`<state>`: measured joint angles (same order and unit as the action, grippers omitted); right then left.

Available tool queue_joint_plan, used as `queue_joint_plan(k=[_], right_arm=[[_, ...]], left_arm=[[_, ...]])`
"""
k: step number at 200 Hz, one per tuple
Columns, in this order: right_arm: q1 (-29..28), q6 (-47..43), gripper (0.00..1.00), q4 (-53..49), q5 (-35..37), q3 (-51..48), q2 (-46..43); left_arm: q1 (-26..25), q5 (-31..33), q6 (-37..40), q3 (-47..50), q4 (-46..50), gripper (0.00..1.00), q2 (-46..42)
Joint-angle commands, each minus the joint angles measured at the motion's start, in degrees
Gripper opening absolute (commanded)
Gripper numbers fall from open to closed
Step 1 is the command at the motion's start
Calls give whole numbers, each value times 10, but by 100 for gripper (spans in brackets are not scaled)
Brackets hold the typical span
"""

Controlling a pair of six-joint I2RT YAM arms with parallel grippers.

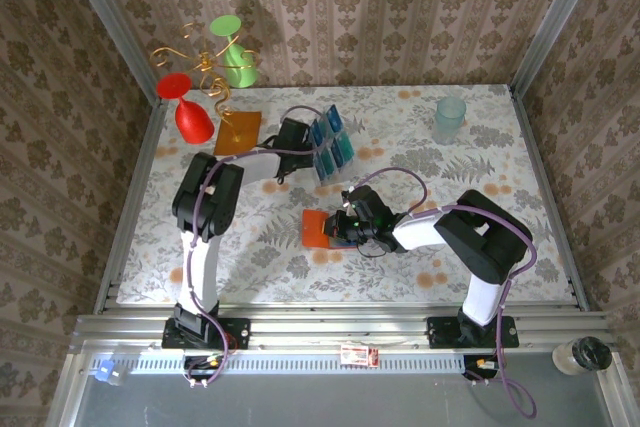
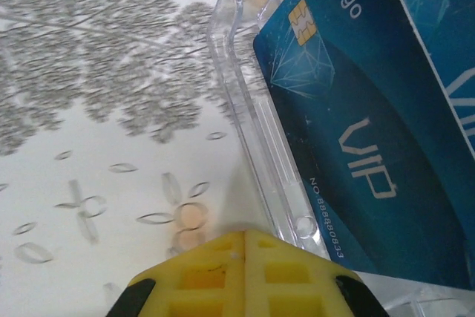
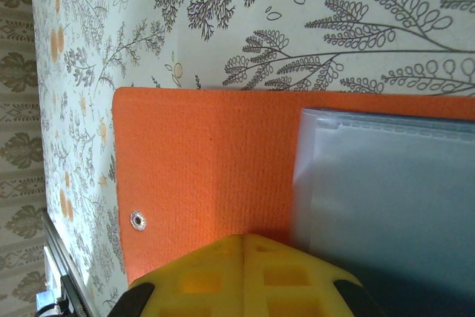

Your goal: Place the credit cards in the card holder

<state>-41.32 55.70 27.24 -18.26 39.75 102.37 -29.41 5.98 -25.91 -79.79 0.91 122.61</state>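
Several dark blue and teal credit cards [image 1: 332, 145] stand in a clear slotted rack [image 2: 249, 109]; the nearest card [image 2: 356, 131] reads "VIP". My left gripper [image 1: 306, 139] is shut, its yellow tips [image 2: 245, 234] pinching the rack's near corner. The card holder [image 1: 320, 229], an orange wallet, lies open on the table, showing its snap [image 3: 138, 220] and grey-blue pockets [image 3: 386, 198]. My right gripper [image 1: 343, 227] is shut and empty. Its tips [image 3: 245, 239] are over the wallet's orange flap [image 3: 200, 154], next to the pocket edge.
A flat orange-brown slab [image 1: 238, 132] lies left of the rack. On it a gold wire stand holds a red glass [image 1: 193, 112] and a green glass [image 1: 235, 52]. A clear cup [image 1: 450, 119] stands at the back right. Patterned walls enclose the table.
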Motion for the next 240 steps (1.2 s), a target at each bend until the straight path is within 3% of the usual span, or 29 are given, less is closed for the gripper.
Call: queue_joint_plan(k=[1, 64, 96, 130, 169, 240], right_arm=[[-5, 0, 0, -20, 18, -5, -7], [-5, -3, 0, -31, 12, 10, -6], [-5, -8, 0, -38, 7, 17, -8], [-4, -15, 0, -46, 1, 21, -19], [-4, -20, 0, -57, -5, 30, -37], [5, -36, 0, -92, 7, 37, -74]], left_arm=[[-15, -7, -12, -26, 9, 0, 14], [-34, -28, -19, -89, 29, 0, 43], [-30, -31, 0, -86, 46, 2, 5], [-22, -55, -1, -40, 51, 11, -70], [-22, -99, -57, 44, 17, 17, -173], [-69, -114, -172, 183, -74, 20, -298]])
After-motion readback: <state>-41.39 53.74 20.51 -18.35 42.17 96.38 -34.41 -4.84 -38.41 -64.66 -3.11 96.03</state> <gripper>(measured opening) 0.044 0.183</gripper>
